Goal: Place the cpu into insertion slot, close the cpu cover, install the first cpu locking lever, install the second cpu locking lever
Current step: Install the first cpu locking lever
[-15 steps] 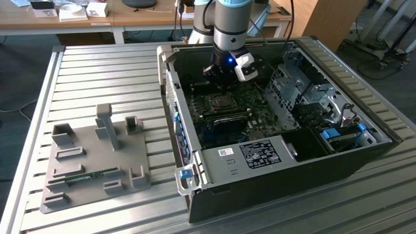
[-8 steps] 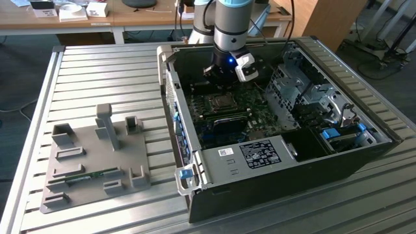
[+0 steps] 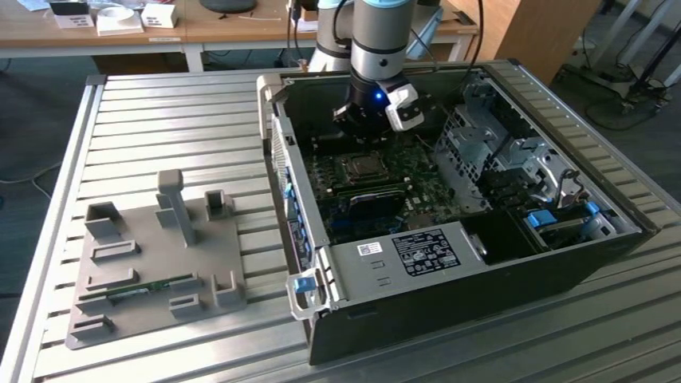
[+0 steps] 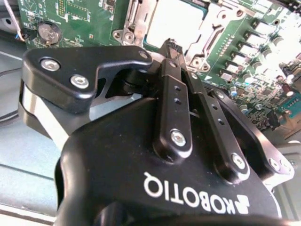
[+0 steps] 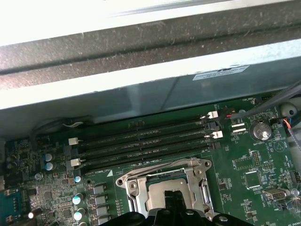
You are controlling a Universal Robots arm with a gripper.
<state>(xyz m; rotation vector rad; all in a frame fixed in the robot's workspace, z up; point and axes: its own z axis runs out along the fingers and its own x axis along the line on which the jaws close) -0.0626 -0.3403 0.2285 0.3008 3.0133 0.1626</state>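
Note:
An open computer case [image 3: 447, 279] lies on a slatted metal table with its green motherboard [image 5: 244, 165] facing up. The insertion slot [image 5: 128, 187] holds the cpu [image 5: 155, 197], whose silvery top [image 4: 171, 21] shows through the window of the cpu cover [image 5: 198, 181]. The cover lies flat over the chip. A thin wire lever [image 5: 155, 168] runs along one edge of the frame. My gripper [image 4: 171, 47] hangs just above the socket with its black fingers [image 4: 175, 99] pressed together and nothing between them. In the exterior view the gripper [image 3: 368, 137] hovers over the socket [image 3: 362, 167].
Long black memory slots [image 5: 141, 141] lie beside the socket, and the case wall [image 5: 141, 89] rises just past them. A coin battery [image 5: 261, 132] and cables sit nearby. A drive cage [image 3: 500, 159] fills the case's other side. A grey fixture plate [image 3: 155, 263] lies at the exterior view's left.

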